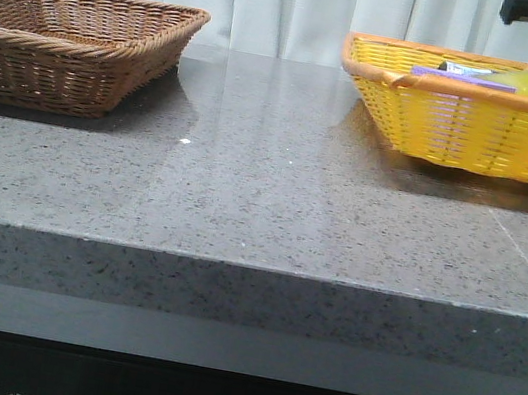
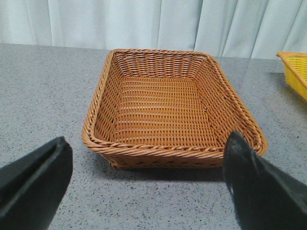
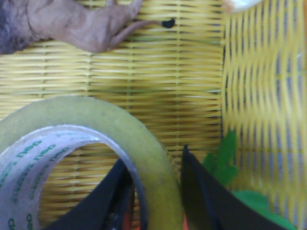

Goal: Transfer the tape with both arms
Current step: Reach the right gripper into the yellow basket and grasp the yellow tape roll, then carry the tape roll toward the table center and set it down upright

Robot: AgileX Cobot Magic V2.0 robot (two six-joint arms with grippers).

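Inside the yellow basket (image 3: 158,81), jaws pinch the tape (image 3: 144,143).

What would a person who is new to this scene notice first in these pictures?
The bright yellow woven basket at the table's far right draws the eye first, with the right tool reaching into it. Its fingers straddle the wall of the wide roll of translucent yellow packing tape, one inside the white core and one outside. Opposite, at far left, the brown wicker basket holds nothing, and the left tool hangs open before it.
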